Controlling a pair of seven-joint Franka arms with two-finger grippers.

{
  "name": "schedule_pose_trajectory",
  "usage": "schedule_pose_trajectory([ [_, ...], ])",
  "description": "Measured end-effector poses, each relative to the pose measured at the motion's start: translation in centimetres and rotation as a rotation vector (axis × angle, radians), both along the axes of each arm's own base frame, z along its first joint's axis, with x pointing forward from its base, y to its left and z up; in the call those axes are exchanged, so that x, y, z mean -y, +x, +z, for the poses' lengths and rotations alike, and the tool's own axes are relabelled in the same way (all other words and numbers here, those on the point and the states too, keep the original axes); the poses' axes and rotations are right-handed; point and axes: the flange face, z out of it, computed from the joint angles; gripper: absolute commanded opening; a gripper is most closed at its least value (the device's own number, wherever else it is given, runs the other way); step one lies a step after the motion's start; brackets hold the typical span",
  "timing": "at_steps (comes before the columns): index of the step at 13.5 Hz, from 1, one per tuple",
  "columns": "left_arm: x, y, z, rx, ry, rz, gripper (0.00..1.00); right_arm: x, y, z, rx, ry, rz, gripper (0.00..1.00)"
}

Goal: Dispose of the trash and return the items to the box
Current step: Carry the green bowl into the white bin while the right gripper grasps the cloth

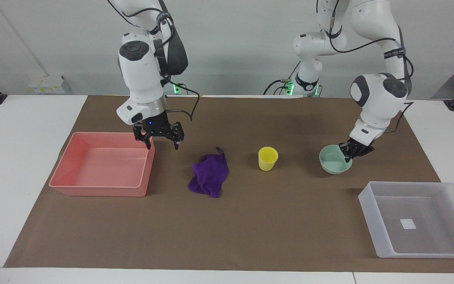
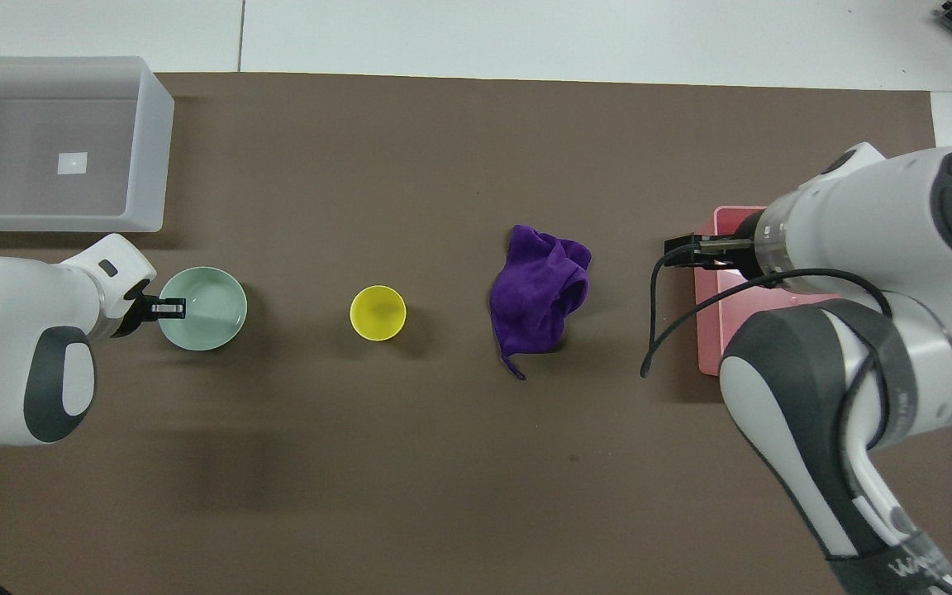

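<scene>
The mint-green bowl [image 1: 332, 165] [image 2: 205, 310] is just being lifted off the brown mat at the left arm's end. My left gripper [image 1: 352, 151] [image 2: 165, 308] is shut on the bowl's rim, and the bowl looks slightly tipped. The yellow cup [image 1: 268, 158] [image 2: 378, 313] stands upright between the bowl and the purple cloth [image 1: 209, 176] [image 2: 539, 293], which lies crumpled mid-mat. My right gripper [image 1: 162, 144] [image 2: 685, 251] is open and empty, over the pink bin's corner beside the cloth. The translucent tray [image 1: 428, 238] [image 2: 155, 157] holds only its white sticker.
The pink bin [image 1: 101, 165] [image 2: 707, 335] stands at the right arm's end; in the overhead view the right arm covers most of it. The tray is farther from the robots than the bowl. White table surrounds the brown mat [image 1: 274, 221].
</scene>
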Motion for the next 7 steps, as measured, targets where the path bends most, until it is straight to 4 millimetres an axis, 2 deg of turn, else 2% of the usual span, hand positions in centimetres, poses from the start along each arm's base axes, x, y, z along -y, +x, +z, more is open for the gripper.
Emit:
schedule_pose_trajectory([
  [2,-1.7,1.6,3.6,0.04,0.006,-0.009,0.0,-1.4,0.9,-2.5,0.004,0.057,-0.017,1.0],
  [3,-2.6,2.4,4.7,0.06,0.008,-0.006,0.0,-2.3,1.2,-3.7,0.009,0.068,-0.018,1.0],
  [5,-4.2,4.2,6.0,0.095,0.01,0.011,0.0,-4.5,1.6,-6.5,0.017,0.076,-0.017,1.0],
  [7,-6.0,6.9,7.2,0.109,0.008,0.034,0.0,-6.5,1.5,-9.1,0.01,0.073,-0.001,1.0],
])
